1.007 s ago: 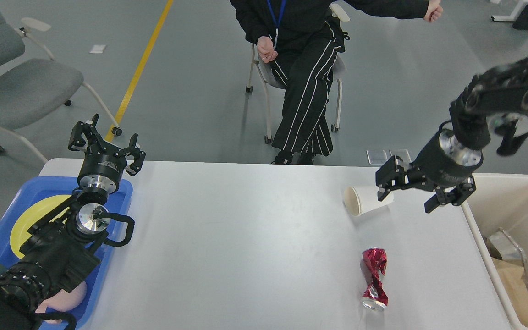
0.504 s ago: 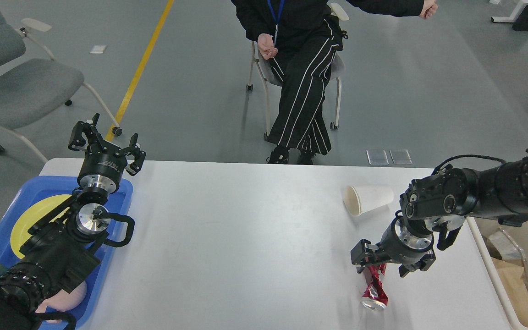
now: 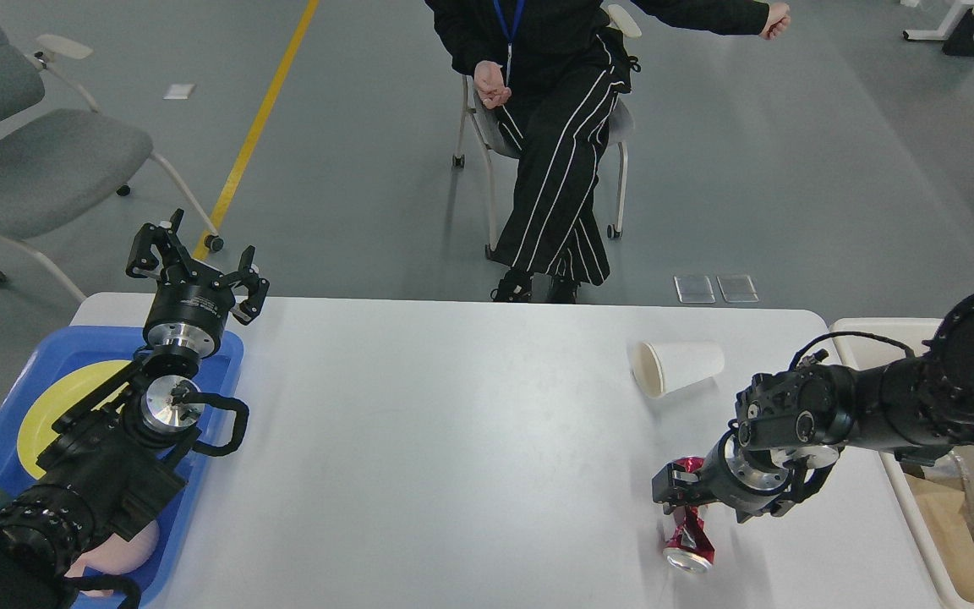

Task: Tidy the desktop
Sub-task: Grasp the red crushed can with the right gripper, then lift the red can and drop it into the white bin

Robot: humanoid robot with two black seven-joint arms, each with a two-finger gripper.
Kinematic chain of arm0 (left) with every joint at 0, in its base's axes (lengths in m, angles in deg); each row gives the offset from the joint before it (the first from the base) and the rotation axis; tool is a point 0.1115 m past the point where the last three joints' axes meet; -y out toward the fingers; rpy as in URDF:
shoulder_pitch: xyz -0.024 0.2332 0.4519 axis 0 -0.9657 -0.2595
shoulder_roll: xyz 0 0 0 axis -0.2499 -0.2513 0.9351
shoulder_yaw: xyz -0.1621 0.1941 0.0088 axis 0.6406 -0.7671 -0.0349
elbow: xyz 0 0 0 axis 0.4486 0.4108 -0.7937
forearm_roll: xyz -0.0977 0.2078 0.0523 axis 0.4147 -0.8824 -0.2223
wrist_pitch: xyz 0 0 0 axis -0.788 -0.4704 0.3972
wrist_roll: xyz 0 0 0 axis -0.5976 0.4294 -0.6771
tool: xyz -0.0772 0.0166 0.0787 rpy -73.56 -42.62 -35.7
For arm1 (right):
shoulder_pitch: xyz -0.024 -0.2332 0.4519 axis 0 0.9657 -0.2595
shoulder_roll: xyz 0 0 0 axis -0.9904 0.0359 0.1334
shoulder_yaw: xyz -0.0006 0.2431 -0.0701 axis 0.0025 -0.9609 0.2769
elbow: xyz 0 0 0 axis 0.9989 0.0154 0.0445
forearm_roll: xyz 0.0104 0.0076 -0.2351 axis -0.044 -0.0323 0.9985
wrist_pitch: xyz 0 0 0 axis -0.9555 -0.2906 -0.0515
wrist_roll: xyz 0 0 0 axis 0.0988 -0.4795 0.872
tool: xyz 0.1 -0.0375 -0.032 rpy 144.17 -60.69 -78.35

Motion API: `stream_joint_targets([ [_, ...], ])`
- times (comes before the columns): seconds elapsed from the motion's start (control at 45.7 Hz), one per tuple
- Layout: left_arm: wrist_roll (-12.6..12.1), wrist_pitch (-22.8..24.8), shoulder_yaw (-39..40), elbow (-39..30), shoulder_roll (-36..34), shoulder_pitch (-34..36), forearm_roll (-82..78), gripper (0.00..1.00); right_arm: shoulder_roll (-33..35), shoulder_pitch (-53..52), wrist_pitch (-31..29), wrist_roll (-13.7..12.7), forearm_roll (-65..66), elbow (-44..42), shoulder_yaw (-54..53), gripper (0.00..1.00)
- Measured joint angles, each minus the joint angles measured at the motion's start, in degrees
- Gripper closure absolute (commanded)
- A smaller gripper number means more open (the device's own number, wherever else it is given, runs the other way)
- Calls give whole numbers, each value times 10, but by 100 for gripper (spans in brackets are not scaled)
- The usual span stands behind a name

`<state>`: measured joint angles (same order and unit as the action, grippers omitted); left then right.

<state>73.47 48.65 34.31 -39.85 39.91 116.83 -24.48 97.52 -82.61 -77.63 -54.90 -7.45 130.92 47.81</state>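
The left arm comes in from the lower left corner and bends upward, its silver wrist joints showing. The left gripper [image 3: 197, 262] sits at the top of that arm, pointing away from the camera, its two black fingers spread wide apart with nothing between them. The right arm enters from the right edge and reaches left and downward, elbow raised. The right gripper [image 3: 690, 493] points down and left; its fingers are still open.
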Motion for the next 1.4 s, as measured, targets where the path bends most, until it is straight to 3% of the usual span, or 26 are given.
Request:
stream_joint_targets([
  [0.066, 0, 0, 0, 0, 0, 0, 0, 4, 0, 8, 33, 0, 0, 0, 0, 26],
  [0.088, 0, 0, 0, 0, 0, 0, 0, 4, 0, 9, 43, 0, 0, 0, 0, 33],
  [0.175, 0, 0, 0, 0, 0, 0, 0, 4, 0, 12, 74, 0, 1, 0, 0, 88],
  [0.197, 0, 0, 0, 0, 0, 0, 0, 4, 0, 12, 77, 0, 1, 1, 0, 99],
  [0.219, 0, 0, 0, 0, 0, 0, 0, 4, 0, 12, 80, 0, 0, 2, 0, 100],
  [0.569, 0, 0, 0, 0, 0, 0, 0, 4, 20, -13, 53, -2, -7, 25, -5, 100],
  [0.81, 0, 0, 0, 0, 0, 0, 0, 4, 116, -124, 47, -2, -6, 76, -9, 100],
  [1.138, 0, 0, 0, 0, 0, 0, 0, 4, 301, -358, 27, 0, -8, 121, -44, 100],
  [1.27, 0, 0, 0, 0, 0, 0, 0, 4, 340, -380, 28, 0, -9, 105, -67, 100],
  [1.401, 0, 0, 0, 0, 0, 0, 0, 4, 356, -326, 48, -1, -11, 36, -74, 100],
])
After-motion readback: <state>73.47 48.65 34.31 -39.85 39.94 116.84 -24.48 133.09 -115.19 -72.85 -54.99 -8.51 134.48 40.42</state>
